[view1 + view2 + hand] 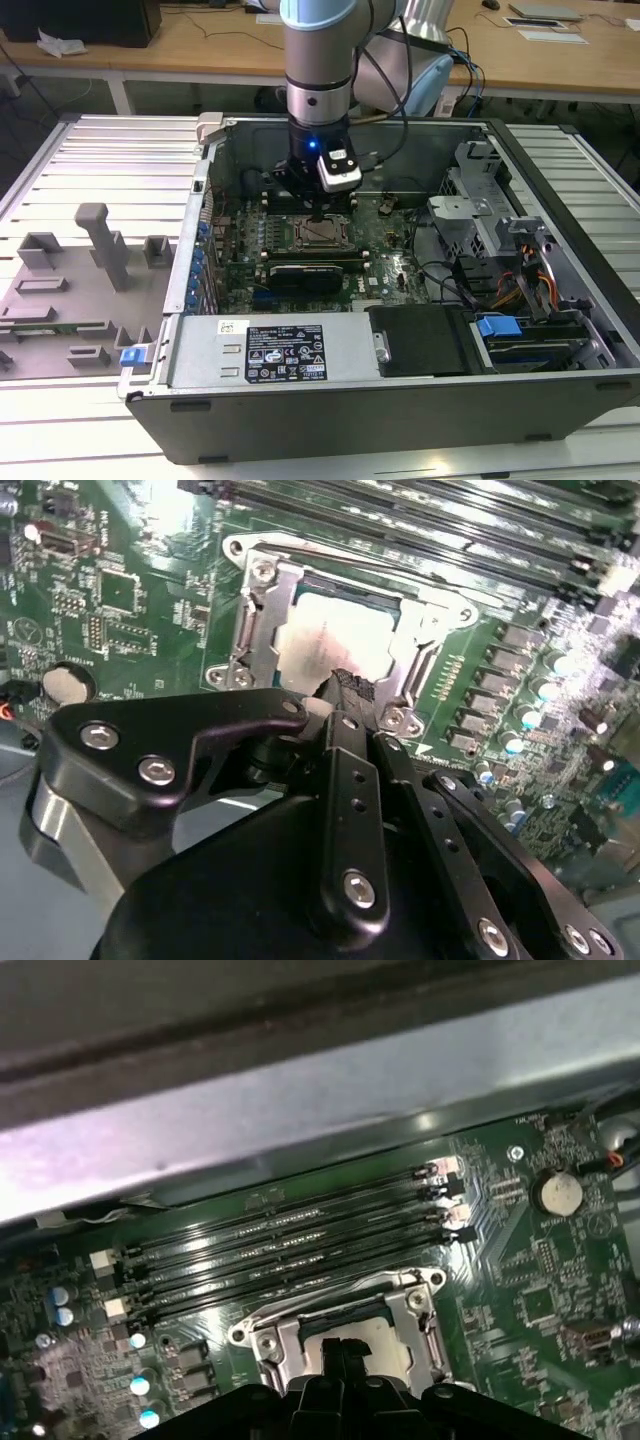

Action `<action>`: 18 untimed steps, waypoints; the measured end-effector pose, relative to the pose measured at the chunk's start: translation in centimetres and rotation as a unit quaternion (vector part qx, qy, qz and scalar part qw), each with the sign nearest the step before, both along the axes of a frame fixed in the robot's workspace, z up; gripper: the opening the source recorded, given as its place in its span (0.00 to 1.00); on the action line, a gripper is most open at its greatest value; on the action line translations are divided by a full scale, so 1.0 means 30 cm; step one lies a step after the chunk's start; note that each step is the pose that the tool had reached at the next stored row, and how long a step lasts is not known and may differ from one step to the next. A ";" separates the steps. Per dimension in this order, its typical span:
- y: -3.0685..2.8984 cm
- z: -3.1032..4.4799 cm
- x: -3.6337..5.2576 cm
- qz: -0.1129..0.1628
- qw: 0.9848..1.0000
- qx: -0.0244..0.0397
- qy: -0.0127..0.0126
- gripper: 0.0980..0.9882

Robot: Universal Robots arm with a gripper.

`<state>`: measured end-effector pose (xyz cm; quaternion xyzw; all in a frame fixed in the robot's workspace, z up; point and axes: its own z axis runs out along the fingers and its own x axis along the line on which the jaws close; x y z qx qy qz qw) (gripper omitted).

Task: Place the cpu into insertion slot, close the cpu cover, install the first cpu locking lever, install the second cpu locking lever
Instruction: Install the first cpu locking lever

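The open case [560,300] lies on a slatted table [90,160], the arm reaching straight down into it over the green board [390,240]. The gripper [345,685] hangs just above the slot [340,630], fingers [350,740] pressed together. The cover [255,630] lies closed around the cpu [330,640], which sits in the slot directly beneath the fingertips.

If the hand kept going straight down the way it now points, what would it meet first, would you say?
Most likely the cpu, sitting in the slot with the cover framing it. The hand hangs right over its edge; depth is hard to judge.
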<state>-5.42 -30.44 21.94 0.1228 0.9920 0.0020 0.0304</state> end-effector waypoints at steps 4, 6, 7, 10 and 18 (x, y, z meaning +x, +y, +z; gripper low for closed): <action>-0.001 -0.001 0.015 0.015 1.000 0.000 0.000 0.01; -0.001 -0.002 0.015 0.015 1.000 0.000 0.000 0.01; -0.005 -0.002 0.015 0.015 1.000 0.000 0.000 0.01; -0.030 -0.002 0.013 0.015 1.000 0.000 0.000 0.01; -0.059 0.000 0.011 0.055 0.998 0.000 -0.002 0.01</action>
